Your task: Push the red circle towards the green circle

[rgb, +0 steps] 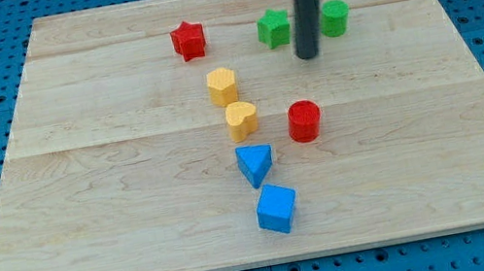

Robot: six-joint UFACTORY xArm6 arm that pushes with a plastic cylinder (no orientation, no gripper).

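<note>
Currently my tip [308, 54] sits between green star [273, 28] and green circle [335, 17], well above red circle [304, 121]. No pincer on this rig. Best: loop to red's lower-left, push up-right.

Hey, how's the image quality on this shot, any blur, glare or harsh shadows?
In the camera view, lighting is even and soft; the red circle and blue cube cast only faint shadows. No strong glare on the wooden board. The rod looks slightly soft, my tip between the green blocks.
</note>
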